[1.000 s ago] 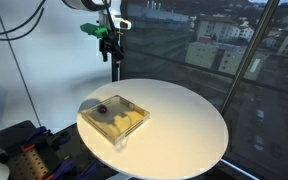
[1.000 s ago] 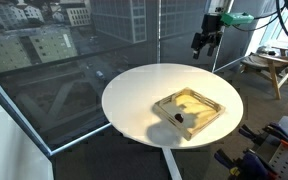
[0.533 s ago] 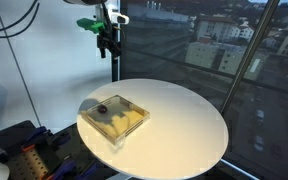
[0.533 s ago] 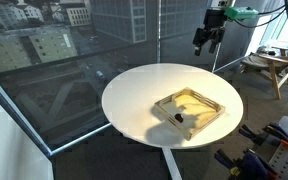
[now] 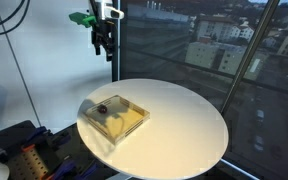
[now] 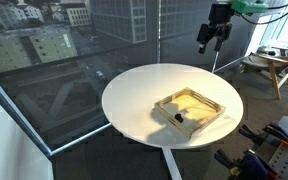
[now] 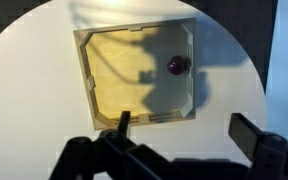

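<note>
My gripper (image 5: 103, 43) hangs high above the back edge of the round white table (image 5: 184, 125), open and empty; it also shows in an exterior view (image 6: 210, 37). A square wooden tray (image 5: 115, 118) with a yellowish bottom lies on the table and also shows in an exterior view (image 6: 190, 109). A small dark round object (image 5: 102, 110) sits in the tray near one edge. In the wrist view the tray (image 7: 134, 75) and the dark object (image 7: 176, 65) lie far below my spread fingers (image 7: 184, 128).
Large windows stand behind the table in both exterior views. A black stand with tools (image 5: 19, 150) is beside the table. A wooden armchair (image 6: 269, 68) stands at the far side.
My gripper has risen higher and drifted a little away from the table. The tray and the dark object have not moved.
</note>
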Available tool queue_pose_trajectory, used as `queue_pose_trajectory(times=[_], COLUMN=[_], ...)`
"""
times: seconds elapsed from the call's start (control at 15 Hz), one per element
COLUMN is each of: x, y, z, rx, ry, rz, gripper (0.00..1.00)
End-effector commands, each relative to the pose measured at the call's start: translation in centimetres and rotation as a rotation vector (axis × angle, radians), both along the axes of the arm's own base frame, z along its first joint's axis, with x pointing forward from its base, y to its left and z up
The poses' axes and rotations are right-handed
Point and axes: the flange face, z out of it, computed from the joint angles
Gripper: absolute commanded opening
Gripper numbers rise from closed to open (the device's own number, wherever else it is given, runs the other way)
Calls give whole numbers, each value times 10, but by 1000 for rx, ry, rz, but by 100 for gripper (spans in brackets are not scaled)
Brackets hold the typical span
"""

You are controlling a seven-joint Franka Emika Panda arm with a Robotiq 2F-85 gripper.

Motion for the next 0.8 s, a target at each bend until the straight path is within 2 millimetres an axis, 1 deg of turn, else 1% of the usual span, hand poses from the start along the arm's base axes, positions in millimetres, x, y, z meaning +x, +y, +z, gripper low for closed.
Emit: queue_pose_trajectory(times=[0.0, 0.4, 0.73], x=[-20, -37, -48], y=[1, -3, -7], z=[10, 17, 28], rx=[-7, -5, -1], ry=[13, 26, 22], rz=[-25, -33, -45], gripper=[100, 100, 100])
